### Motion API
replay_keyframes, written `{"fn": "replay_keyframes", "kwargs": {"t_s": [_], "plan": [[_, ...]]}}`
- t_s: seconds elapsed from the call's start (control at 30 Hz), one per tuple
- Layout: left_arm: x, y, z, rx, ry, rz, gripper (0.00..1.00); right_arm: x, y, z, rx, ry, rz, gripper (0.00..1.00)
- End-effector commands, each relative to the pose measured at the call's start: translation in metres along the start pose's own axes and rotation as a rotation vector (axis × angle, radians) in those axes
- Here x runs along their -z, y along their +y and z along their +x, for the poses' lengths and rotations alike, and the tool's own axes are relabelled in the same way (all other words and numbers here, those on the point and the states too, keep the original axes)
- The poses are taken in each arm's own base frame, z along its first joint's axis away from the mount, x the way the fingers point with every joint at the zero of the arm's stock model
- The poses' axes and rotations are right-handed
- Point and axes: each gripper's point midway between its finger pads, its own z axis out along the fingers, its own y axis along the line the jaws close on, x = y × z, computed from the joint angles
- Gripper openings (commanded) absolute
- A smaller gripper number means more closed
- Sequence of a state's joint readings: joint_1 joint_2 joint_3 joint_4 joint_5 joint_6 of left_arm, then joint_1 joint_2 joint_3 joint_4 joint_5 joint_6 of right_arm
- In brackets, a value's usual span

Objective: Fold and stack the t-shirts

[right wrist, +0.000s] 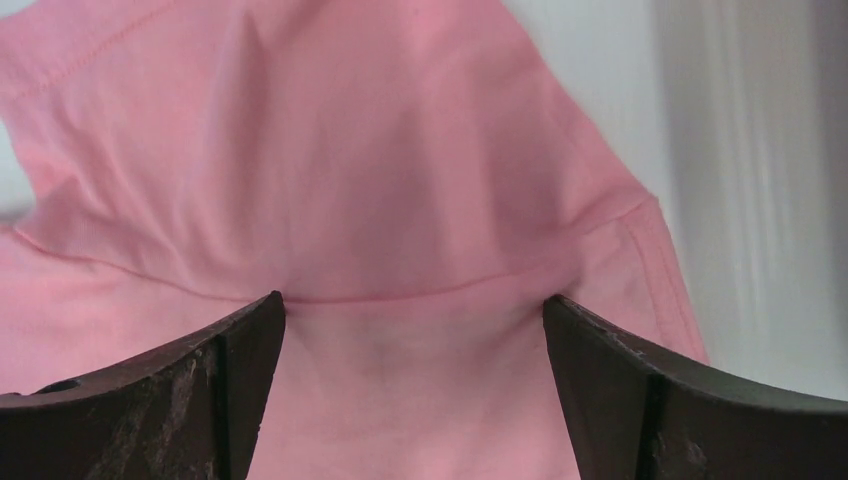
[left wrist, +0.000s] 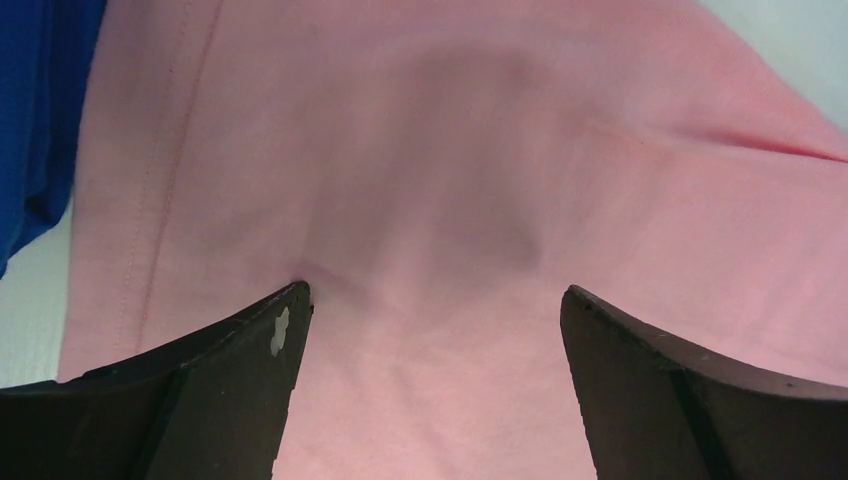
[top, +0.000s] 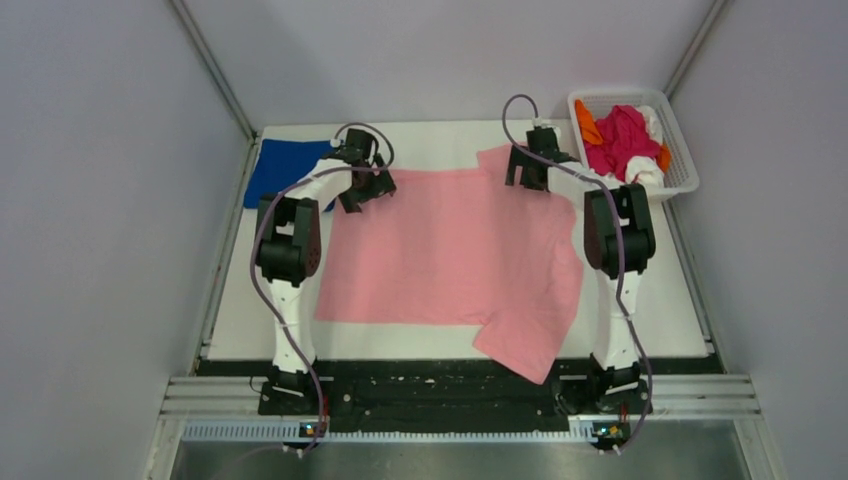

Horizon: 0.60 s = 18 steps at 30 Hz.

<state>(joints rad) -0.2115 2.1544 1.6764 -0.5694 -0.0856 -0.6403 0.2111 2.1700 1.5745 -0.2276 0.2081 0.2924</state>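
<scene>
A light pink t-shirt (top: 450, 250) lies spread over the middle of the white table, one sleeve hanging over the near edge. My left gripper (top: 358, 193) is open at the shirt's far left corner, its fingertips (left wrist: 285, 310) pressing on the pink fabric (left wrist: 450, 200). My right gripper (top: 525, 175) is open at the far right corner, over a sleeve seam (right wrist: 420, 290). A royal blue t-shirt (top: 278, 170) lies folded at the far left, also in the left wrist view (left wrist: 35, 120). Magenta, orange and white shirts (top: 620, 140) sit in the basket.
The white lattice basket (top: 684, 170) stands at the far right corner. Grey walls close in the table on the left, right and back. A black rail (top: 440, 385) runs along the near edge between the arm bases.
</scene>
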Motion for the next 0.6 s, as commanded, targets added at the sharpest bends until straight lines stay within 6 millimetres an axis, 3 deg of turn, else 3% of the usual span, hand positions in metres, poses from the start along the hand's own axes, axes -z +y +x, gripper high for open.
{"fn": "replay_keyframes", "kwargs": {"t_s": [0.0, 0.17, 0.3, 0.43, 0.57], "plan": [[-0.007, -0.001, -0.012, 0.029, -0.004, -0.007, 0.99, -0.018, -0.012, -0.016, -0.066, -0.011, 0.033, 0.99], [-0.014, -0.011, -0.015, 0.035, 0.011, 0.031, 0.99, -0.036, -0.017, -0.015, -0.134, 0.033, 0.006, 0.99], [-0.018, -0.014, -0.021, 0.038, 0.004, 0.039, 0.99, -0.048, -0.009, -0.025, -0.130, 0.037, -0.039, 0.99], [-0.017, -0.019, -0.032, 0.039, -0.016, 0.058, 0.99, -0.048, -0.009, -0.043, -0.112, -0.001, -0.035, 0.99], [0.007, -0.043, -0.052, 0.014, -0.055, 0.143, 0.99, -0.028, -0.001, -0.081, -0.112, -0.069, -0.068, 0.99]]}}
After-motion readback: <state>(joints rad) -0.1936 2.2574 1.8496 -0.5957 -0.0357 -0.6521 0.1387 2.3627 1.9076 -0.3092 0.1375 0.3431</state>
